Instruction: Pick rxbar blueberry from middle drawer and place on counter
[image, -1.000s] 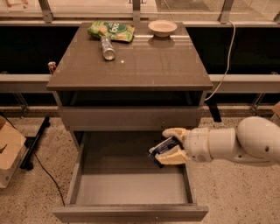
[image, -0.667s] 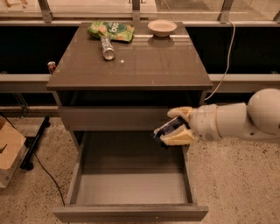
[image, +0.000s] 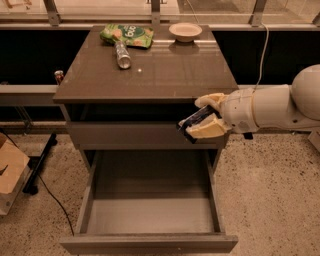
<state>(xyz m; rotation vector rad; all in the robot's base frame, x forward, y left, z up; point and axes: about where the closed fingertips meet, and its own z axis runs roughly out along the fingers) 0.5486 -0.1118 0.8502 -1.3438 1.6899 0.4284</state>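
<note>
My gripper (image: 202, 119) comes in from the right on a white arm and is shut on the rxbar blueberry (image: 195, 120), a dark navy bar held between the cream fingers (image: 207, 130). It hangs in front of the cabinet's upper drawer front, just below the front right edge of the counter (image: 150, 75). The middle drawer (image: 150, 200) is pulled open below, and its grey floor is bare.
On the counter's back edge lie a green snack bag (image: 127, 35), a small clear bottle (image: 121, 54) and a shallow pink bowl (image: 185, 31). A cardboard box (image: 10, 170) and a black stand foot with a cable sit on the floor at the left.
The gripper has risen with the bar from inside the open drawer to just under the counter's front edge, moving slightly right.
</note>
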